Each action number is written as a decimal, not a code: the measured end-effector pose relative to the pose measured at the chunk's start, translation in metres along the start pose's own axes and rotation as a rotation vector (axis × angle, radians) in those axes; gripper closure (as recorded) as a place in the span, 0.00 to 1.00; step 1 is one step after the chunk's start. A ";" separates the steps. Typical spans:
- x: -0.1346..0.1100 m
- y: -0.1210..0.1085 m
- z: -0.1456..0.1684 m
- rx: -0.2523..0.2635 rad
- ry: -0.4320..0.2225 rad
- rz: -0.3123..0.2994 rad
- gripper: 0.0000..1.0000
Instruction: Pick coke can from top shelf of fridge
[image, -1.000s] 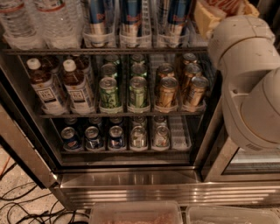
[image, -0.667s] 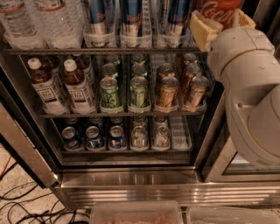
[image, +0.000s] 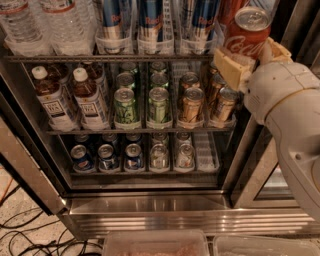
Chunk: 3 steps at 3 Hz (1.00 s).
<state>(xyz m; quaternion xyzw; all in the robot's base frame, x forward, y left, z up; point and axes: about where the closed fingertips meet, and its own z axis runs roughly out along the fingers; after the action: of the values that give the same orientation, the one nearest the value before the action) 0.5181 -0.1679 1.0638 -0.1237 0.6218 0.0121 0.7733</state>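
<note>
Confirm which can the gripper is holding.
The red coke can at upper right, clamped in the gripper; the blue cans, green cans and gold cans sit shelved.

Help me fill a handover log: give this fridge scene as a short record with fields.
gripper: two-finger gripper, at the right end of the dark wire top shelf
state: shut on the red aluminium coke can with silver top
can's left: blue-and-silver Red Bull cans in clear trays
rack below: green cans, gold cans
unclear: whether the can is off the shelf
</note>
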 end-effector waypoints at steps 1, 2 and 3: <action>0.011 0.015 -0.007 -0.108 0.030 -0.032 1.00; 0.017 0.028 -0.004 -0.230 0.064 -0.058 1.00; 0.018 0.045 0.002 -0.374 0.095 -0.079 1.00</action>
<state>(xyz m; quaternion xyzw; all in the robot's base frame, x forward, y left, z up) 0.5167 -0.1263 1.0385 -0.2897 0.6392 0.0911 0.7065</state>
